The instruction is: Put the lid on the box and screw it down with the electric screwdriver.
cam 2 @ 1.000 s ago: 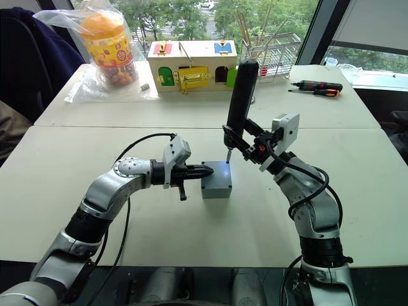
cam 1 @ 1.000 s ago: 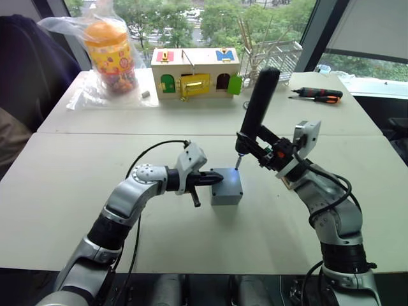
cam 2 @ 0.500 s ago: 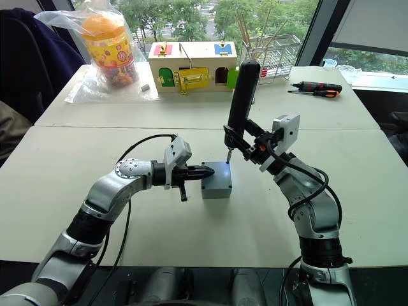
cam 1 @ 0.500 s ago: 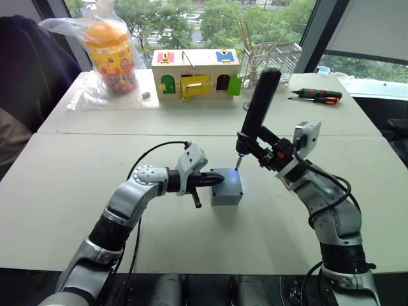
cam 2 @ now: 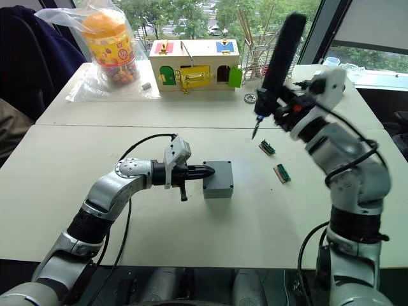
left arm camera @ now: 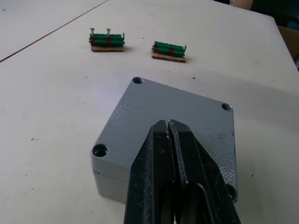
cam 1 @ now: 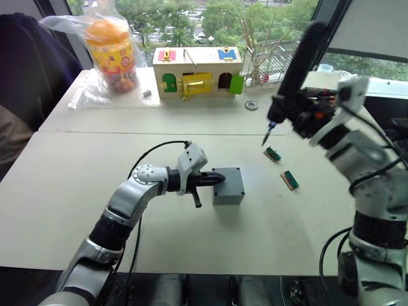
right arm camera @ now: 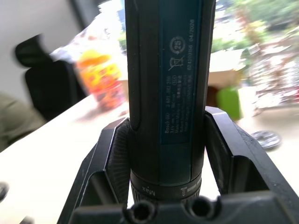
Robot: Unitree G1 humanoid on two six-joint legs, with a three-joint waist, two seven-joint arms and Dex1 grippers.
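The small grey plastic box (cam 1: 228,185) sits on the pale table (cam 1: 76,191) with its flat square grey lid (left arm camera: 175,119) already seated on top, corner holes showing. The left gripper (cam 1: 215,179), its two black fingers pressed together and empty, has its tips resting over the lid's near edge, bracing it.

The right gripper (cam 1: 299,111) is clamped around the thick dark blue-black cylindrical electric screwdriver (cam 1: 294,70), held in the air beyond the box and off to its right, well apart from it. The tool's long axis runs steeply, leaning so that its butt tilts up and away to the right while the short metal bit (cam 1: 266,138) points down and slightly towards the box. Two small green terminal strips (cam 1: 282,167), one carrying what look like screws, lie on the table to the right of the box, under the bit's side.

Judging by that, the step in hand is probably carrying the screwdriver away to put it down. To do it well, the tool should be carried clear of the box to the right, lowered to the table and let go once it rests there.
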